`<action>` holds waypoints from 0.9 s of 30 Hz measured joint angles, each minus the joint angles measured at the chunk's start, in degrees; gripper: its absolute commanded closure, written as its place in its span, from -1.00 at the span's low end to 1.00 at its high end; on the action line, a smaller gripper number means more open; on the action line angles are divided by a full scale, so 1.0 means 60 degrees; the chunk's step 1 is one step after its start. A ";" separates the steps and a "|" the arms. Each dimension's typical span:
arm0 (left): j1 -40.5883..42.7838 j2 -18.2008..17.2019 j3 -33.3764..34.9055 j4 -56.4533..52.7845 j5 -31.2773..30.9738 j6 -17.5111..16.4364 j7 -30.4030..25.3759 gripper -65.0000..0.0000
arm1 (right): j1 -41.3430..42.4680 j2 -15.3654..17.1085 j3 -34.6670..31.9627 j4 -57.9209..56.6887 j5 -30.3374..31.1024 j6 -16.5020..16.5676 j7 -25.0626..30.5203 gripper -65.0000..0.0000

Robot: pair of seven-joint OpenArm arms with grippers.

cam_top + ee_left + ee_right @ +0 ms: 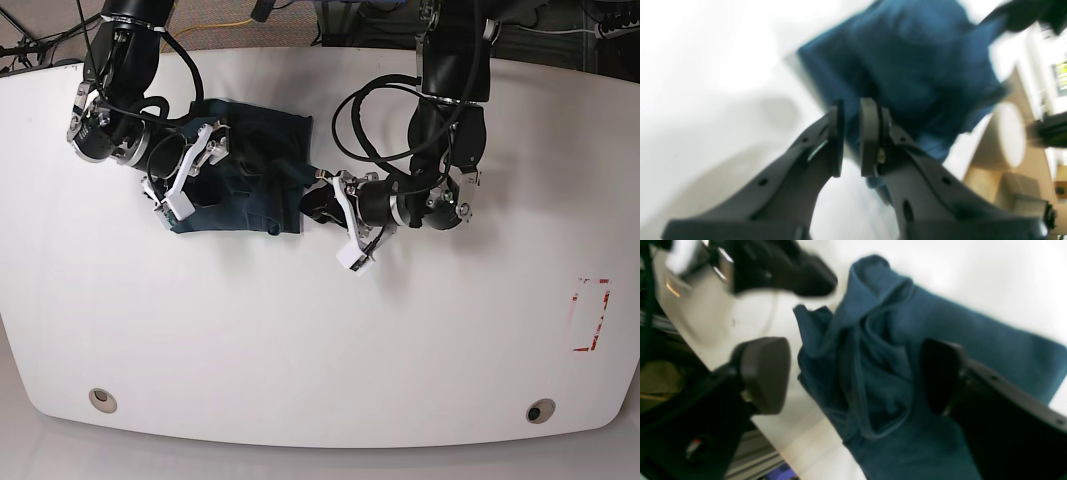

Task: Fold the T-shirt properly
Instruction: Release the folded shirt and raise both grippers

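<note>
While the shirt (pixel 245 170) lies bunched on the white surface (pixel 300 340) toward its 11 o'clock part in the base view, my right tool (pixel 853 373) stands over it with jaws spread wide, gripping nothing. In the right wrist view one pad (pixel 765 373) sits over bare surface at 9 o'clock and the other finger (pixel 940 376) is over the cloth at 3 o'clock, with crumpled folds showing between them. The shirt is dark blue-teal, folded over itself into a rough block, wrinkled, with one edge running out flat toward 2 o'clock in that view.

My left tool (pixel 850 138) is nearly shut, its pads a narrow gap apart with nothing between them. In the base view it sits just beside the shirt's 3 o'clock edge. In its own blurred view the shirt fills the 12 to 2 o'clock region beyond the tips. Red tape marks (pixel 592 315) lie at the surface's 4 o'clock side, well apart from the shirt.
</note>
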 measured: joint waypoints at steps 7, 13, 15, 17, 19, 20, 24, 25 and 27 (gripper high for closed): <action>0.0095 -0.1089 -0.0357 0.0386 -0.0758 -0.0004 0.0149 0.79 | 0.0040 -0.0018 -0.1883 -0.0594 0.0004 -0.0004 0.0076 -0.23; 0.0018 -0.2218 -0.1308 0.0765 -0.1231 -0.0007 0.0022 0.79 | 0.0087 0.0018 -0.3493 -0.0776 0.0011 -0.0004 0.0062 -0.22; 0.0051 -0.2594 -0.1632 0.0761 -0.1217 -0.0004 0.0055 0.79 | 0.0197 0.0047 -0.3894 -0.0688 -0.0029 -0.0004 0.0007 -0.22; 0.0058 -0.2827 -0.1978 0.0765 -0.1231 -0.0007 0.0087 0.79 | 0.0237 0.0178 -0.4116 -0.0346 0.0011 0.0004 0.0040 -0.21; 0.0055 -0.3136 -0.2306 0.0827 -0.1206 0.0011 0.0087 0.79 | 0.0233 0.0262 -0.4142 0.0229 0.0029 -0.0004 0.0076 -0.21; 0.0055 -0.3242 -0.2426 0.0885 -0.1213 0.0018 0.0091 0.79 | 0.0233 0.0310 -0.4131 0.0452 0.0033 -0.0004 0.0076 -0.21; 0.0047 -0.3384 -0.2546 0.0994 -0.1220 0.0018 0.0044 0.79 | 0.0215 0.0299 -0.3472 0.0561 0.0091 0.0004 0.0040 -0.21; 0.0069 -0.3362 -0.2517 0.0994 -0.1220 0.0018 0.0051 0.79 | 0.0215 0.0313 -0.3228 0.0550 0.0022 0.0000 0.0047 -0.21; 0.0171 -0.3337 -0.2484 0.0994 -0.1249 0.0018 0.0051 0.79 | 0.0222 0.0335 -0.2834 0.0528 0.0004 0.0000 0.0051 -0.21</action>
